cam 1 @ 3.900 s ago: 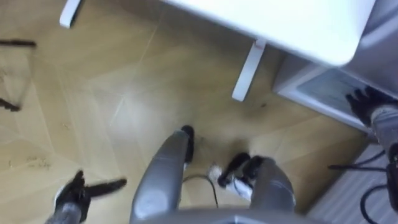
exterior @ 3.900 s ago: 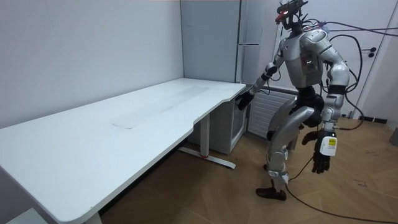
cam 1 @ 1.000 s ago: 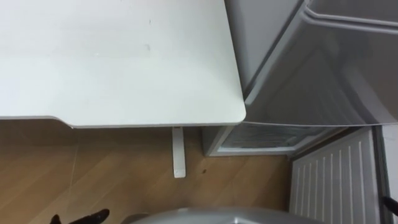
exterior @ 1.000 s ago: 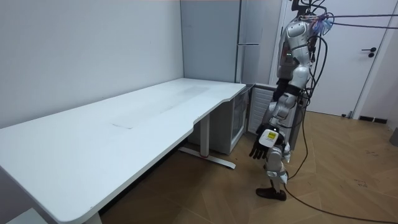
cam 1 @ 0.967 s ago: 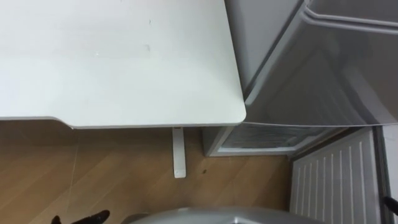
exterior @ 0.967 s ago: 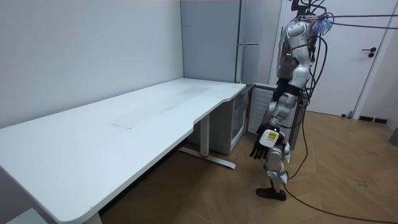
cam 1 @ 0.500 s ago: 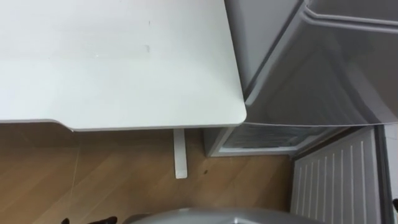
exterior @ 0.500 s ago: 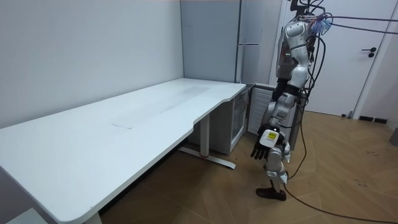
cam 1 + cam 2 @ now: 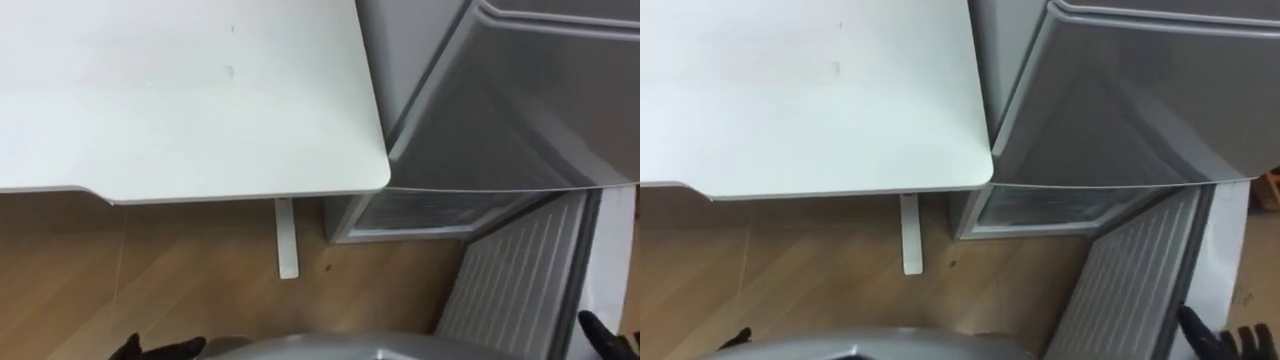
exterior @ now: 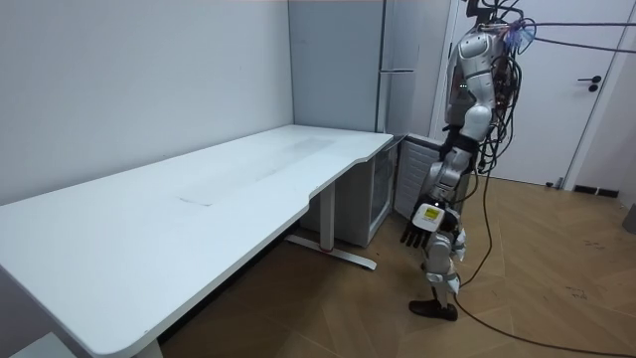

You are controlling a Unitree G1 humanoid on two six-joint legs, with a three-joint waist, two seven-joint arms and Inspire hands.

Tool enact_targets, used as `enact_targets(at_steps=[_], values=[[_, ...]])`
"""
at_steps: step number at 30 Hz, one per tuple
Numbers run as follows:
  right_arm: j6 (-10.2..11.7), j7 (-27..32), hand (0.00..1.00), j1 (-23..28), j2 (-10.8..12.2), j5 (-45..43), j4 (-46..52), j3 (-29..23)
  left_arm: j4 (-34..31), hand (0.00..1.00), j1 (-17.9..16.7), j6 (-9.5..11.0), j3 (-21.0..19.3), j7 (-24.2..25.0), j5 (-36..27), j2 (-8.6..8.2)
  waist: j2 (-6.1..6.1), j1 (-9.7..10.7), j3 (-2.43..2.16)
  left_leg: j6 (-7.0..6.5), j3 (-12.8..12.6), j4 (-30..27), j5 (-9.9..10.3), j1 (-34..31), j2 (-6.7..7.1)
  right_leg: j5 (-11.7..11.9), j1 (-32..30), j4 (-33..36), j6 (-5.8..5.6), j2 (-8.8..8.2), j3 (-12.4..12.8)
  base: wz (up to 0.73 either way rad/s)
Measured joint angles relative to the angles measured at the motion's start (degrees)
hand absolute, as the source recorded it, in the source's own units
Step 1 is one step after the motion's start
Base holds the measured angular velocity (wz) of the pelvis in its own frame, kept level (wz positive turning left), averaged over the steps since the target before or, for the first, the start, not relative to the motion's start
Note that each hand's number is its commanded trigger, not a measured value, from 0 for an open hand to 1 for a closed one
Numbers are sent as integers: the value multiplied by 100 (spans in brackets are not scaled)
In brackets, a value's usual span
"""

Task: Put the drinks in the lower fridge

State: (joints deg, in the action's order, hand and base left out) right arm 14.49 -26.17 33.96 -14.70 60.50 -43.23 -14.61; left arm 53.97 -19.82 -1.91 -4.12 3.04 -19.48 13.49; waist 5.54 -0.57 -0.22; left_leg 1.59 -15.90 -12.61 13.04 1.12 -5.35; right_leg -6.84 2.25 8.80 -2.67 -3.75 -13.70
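Two hands, neither holding anything. Left hand (image 10: 425, 224) hangs at the robot's side beside its thigh, fingers loose and pointing down. In the left eye view its dark fingertips poke in at the lower left edge, over the wooden floor (image 9: 90, 280). Right hand (image 9: 1202, 338) comes in at the lower right corner of the eye views, fingers straight and spread, just beside a white ribbed panel (image 9: 520, 275).

Robot stands upright at the end of the white surface (image 9: 180, 90), with the tall grey fridge (image 9: 500, 100) ahead of it and to its right. From where I watch, the fridge rises to the top of the room view. The surface's rounded corner comes close to the fridge front. One white leg (image 9: 287, 240) drops from the surface to the floor.

Lower fridge (image 9: 435, 214) — a low compartment under the grey fridge front, just past the surface's corner, near floor level. Faint ribbing shows across it in the eye views. Its door is open, but what stands inside cannot be made out.

Drinks — I cannot tell where they are.
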Motion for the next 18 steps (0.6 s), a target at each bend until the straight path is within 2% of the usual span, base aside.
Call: enact_targets(at_steps=[4,5,7,9,10,12,14,15,16,17,18], values=[[-22,-492,0,-151,-77,31,550,733,10,0,109,-24,258,-10,-8,73,-71,-30,16,4,-13,-12,-17,-84,9,26,-102,3,41,4,42,-7],[-50,-636,0,-333,-103,80,651,998,6,0,148,-21,346,-9,-14,69,-121,-120,14,8,-40,-6,-19,-79,6,30,-115,4,47,6,44,-7],[-363,-819,0,-588,-140,130,947,1496,-19,0,156,-16,447,11,-13,24,-157,-201,33,23,-9,10,-28,-95,5,29,-125,4,47,10,12,9],[-954,-1177,0,-827,-148,104,1582,2279,-137,0,248,-39,458,26,-22,-63,-207,-370,42,4,107,5,-84,-250,17,14,-223,11,58,6,-81,25],[-1106,-1252,0,-875,-148,88,1780,2478,-140,0,266,-39,474,37,-35,-87,-211,-441,41,3,115,3,-95,-287,20,14,-255,10,59,4,-103,26],[-1622,-1537,0,-1103,-155,56,2366,3106,-85,0,389,-36,613,67,-191,-120,-246,-552,47,-6,269,-4,-173,-355,60,13,-264,-1,57,-20,-252,35],[-1910,-1628,0,-1148,-197,-49,2512,3190,-86,0,432,-32,619,101,-347,-121,-217,-652,60,-7,363,-8,-175,-354,71,4,-217,0,44,-28,-316,28],[-2063,-1629,0,-1146,-298,-103,2636,3172,-85,0,431,-19,613,103,-373,-97,-198,-691,56,-8,378,-6,-174,-349,76,1,-199,0,39,-36,-346,15],[-2125,-1631,0,-1160,-354,-160,2676,3150,-86,0,433,-19,610,102,-397,-72,-177,-701,65,-8,382,-5,-174,-352,79,-3,-191,1,33,-41,-357,5],[-2257,-1632,0,-1199,-458,-229,2782,3133,-88,0,438,-18,608,97,-499,-8,-91,-717,115,-9,388,-4,-173,-363,84,-9,-182,2,24,-46,-357,5],[-2373,-1632,0,-1243,-513,-247,2841,3130,-87,0,435,-26,611,93,-590,71,-45,-731,141,-10,405,-5,-171,-382,84,-9,-187,3,24,-46,-360,5]])
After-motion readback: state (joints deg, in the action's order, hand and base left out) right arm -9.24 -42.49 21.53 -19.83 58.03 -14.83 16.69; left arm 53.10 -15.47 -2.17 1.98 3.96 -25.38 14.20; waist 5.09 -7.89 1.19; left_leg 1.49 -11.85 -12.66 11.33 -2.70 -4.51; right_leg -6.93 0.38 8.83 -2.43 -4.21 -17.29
